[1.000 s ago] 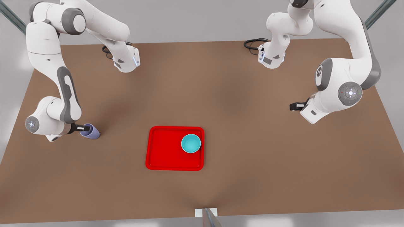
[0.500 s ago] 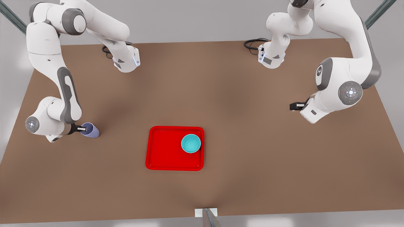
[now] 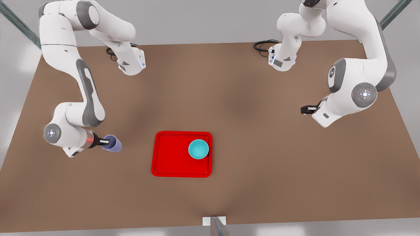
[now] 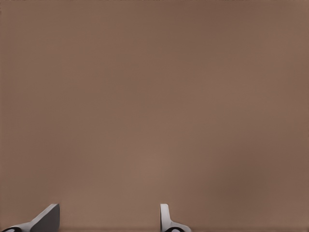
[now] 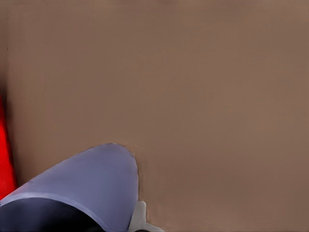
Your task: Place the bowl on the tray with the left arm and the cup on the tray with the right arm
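The turquoise bowl (image 3: pixel 198 149) stands upright inside the red tray (image 3: pixel 170 157), near its corner on the front view's right. The lavender cup (image 3: pixel 114 144) hangs tilted over the table, a short way off the tray's edge on the front view's left. My right gripper (image 3: pixel 106 142) is shut on its rim. In the right wrist view the cup (image 5: pixel 82 186) sits close up with a strip of the tray (image 5: pixel 4 154) beside it. My left gripper (image 3: pixel 303 110) waits open over bare table far to the front view's right, its fingertips (image 4: pixel 48 218) wide apart.
The brown table (image 3: pixel 249 137) stretches wide around the tray. Black cables (image 3: pixel 262 45) coil by the arm bases at the back edge. A small white bracket (image 3: pixel 215 221) sits at the middle of the front edge.
My right arm has carried the cup toward the tray, to the front view's right. The bowl, the tray and the left arm have stayed put.
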`<state>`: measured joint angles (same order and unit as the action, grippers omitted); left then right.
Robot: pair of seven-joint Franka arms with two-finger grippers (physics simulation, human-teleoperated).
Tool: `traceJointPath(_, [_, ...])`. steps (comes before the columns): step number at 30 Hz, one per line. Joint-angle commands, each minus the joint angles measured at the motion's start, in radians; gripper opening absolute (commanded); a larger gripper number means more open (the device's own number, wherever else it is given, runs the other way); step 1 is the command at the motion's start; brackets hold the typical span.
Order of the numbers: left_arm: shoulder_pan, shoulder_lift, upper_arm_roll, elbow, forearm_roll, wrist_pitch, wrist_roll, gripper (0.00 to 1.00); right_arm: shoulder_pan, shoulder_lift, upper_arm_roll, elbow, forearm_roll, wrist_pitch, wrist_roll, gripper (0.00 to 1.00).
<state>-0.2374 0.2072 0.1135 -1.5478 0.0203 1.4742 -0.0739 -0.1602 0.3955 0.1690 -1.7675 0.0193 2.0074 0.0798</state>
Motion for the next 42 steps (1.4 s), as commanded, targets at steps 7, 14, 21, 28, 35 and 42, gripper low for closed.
traceJointPath(7, [0.001,0.005,0.0,0.0,0.0,0.003,0.0,1.0,0.076,0.175,0.112,0.315,0.062,-0.154,0.193,0.21])
traceJointPath(14, [0.0,0.02,0.0,0.0,0.0,0.002,0.002,1.0,0.198,0.293,0.141,0.454,0.065,-0.142,0.29,0.21])
traceJointPath(21, [0.001,0.046,0.002,0.0,0.0,0.012,0.0,1.0,0.226,0.371,0.155,0.474,0.024,-0.052,0.282,0.21])
traceJointPath(28, [0.001,0.046,0.0,0.0,0.0,0.012,0.0,1.0,0.223,0.411,0.149,0.464,-0.03,-0.052,0.281,0.21])
traceJointPath(35, [0.001,0.041,0.0,0.0,0.0,0.006,0.0,1.0,0.217,0.419,0.147,0.436,-0.052,-0.052,0.287,1.0])
traceJointPath(42, [0.001,0.041,-0.002,0.0,0.0,0.005,0.0,1.0,0.215,0.413,0.149,0.439,-0.05,-0.048,0.282,1.0])
